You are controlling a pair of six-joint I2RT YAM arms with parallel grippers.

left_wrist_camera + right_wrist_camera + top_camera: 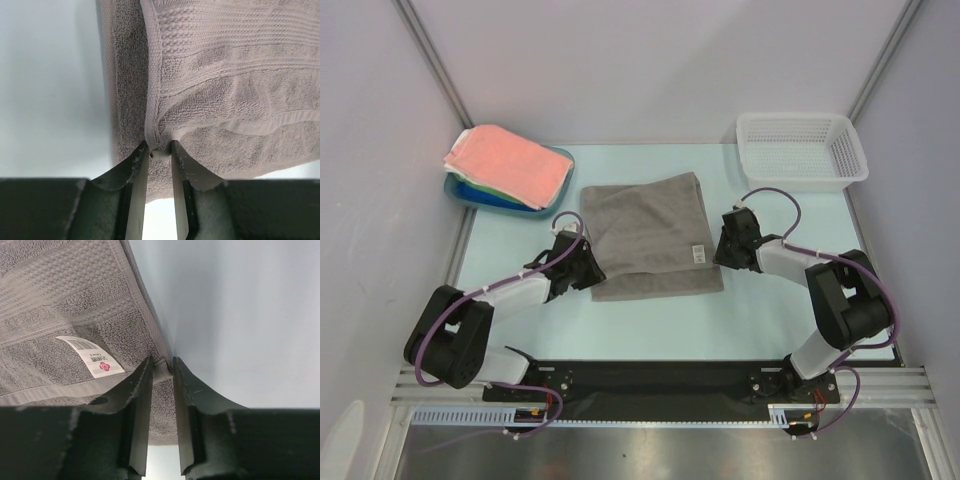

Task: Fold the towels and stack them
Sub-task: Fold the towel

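We have the grey towel (650, 235) flat on the worktop (770, 320), stretched straight between our two pincers: rightward from the left pincer (160, 148), leftward from the right pincer (163, 364), each arm equally near its own side edge. The left one pinches a corner of the top layer; the right one pinches the edge just beside the white tag (90, 356). Both arms reach low, forearms angled inward. Our call: both sides must lift together.

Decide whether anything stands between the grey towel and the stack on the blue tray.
Nothing visible does. Only bare table separates the grey towel from the stack on the blue tray. The left gripper and right gripper grip its edges.
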